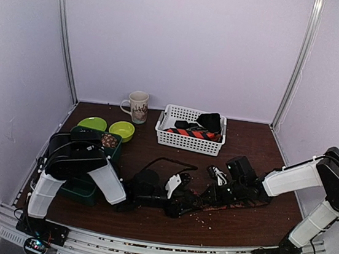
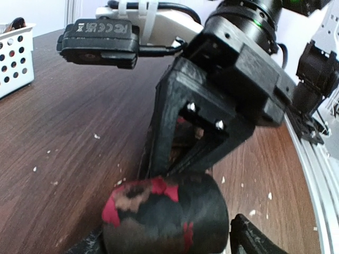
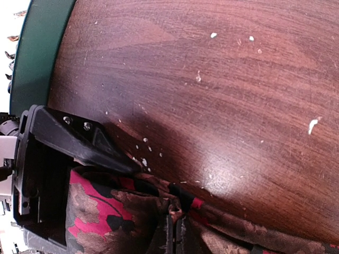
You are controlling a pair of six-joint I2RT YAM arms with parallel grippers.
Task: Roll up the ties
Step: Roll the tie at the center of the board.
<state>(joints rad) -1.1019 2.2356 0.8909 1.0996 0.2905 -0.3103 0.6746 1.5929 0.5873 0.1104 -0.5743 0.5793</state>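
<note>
I am finding the left gripper (image 2: 169,244) standing spread around the rolled tie (image 2: 164,217), near-centre on the table (image 1: 244,226), apparently releasing it. The right gripper (image 3: 175,233), jaws pressed together, is pinching the tail at three o'clock, likely so the roll stays taut. The basket (image 1: 189,143) is sitting at twelve o'clock.

Ties (image 1: 196,133) in basket (image 1: 186,144) (white), mug (image 1: 138,106) beside

We see a dark wood surface (image 1: 248,143) flecked with white crumbs (image 3: 313,125). A mug (image 1: 138,106) stands at eleven o'clock, a white basket (image 1: 189,142) at twelve, a green bowl (image 1: 92,123) and a yellow-green bowl (image 1: 122,130) at ten. A patterned tie (image 3: 98,209) lies partly rolled near six.
</note>
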